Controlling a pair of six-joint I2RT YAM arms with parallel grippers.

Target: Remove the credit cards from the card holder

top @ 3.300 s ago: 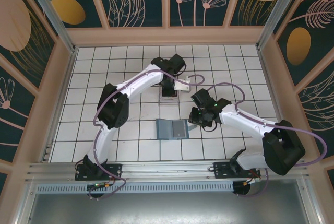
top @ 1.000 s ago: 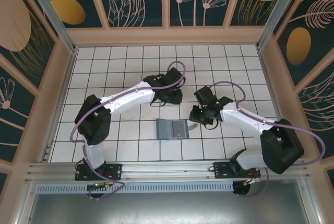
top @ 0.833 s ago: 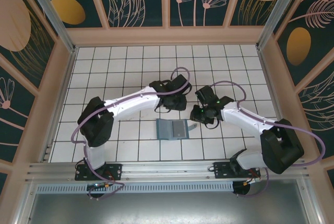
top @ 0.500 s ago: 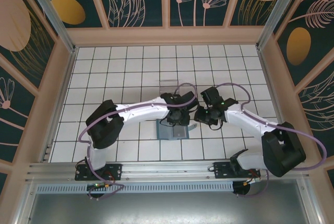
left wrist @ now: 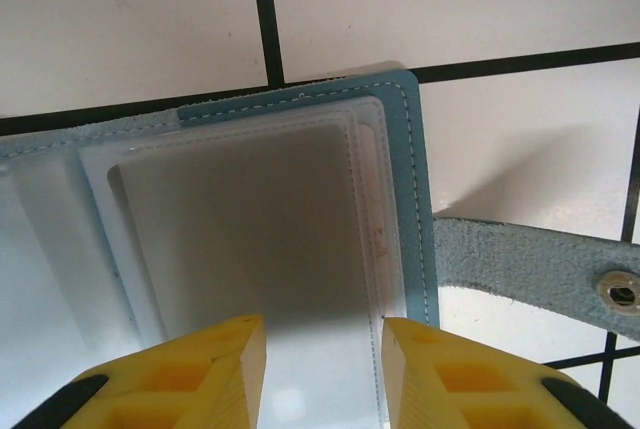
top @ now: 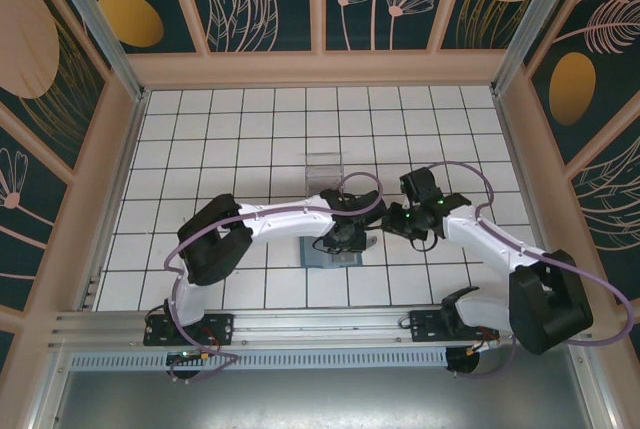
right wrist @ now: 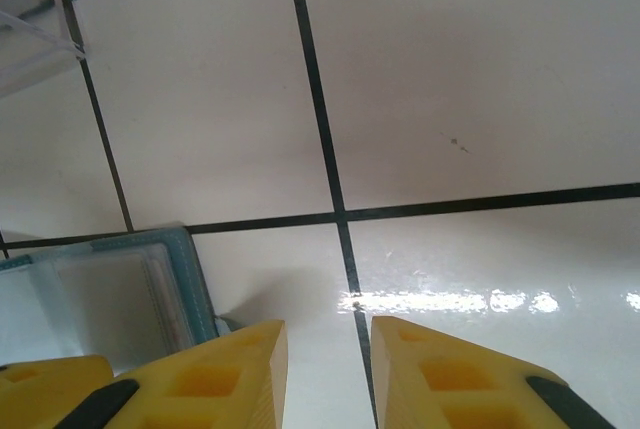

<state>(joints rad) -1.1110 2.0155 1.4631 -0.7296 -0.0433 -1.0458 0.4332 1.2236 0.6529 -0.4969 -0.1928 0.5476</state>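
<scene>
Blue card holder lay open and flat on the white tiles, left gripper right above its clear pocket, fingers apart with nothing between, right gripper over bare tile just beside the holder, fingers apart too, clear box farther back

The left arm is stretched rightward across the middle, and the left hand is pointed down, its yellow fingers parted with nothing gripped. The right arm is bent inward; the right hand is held close by, likewise parted.
</scene>
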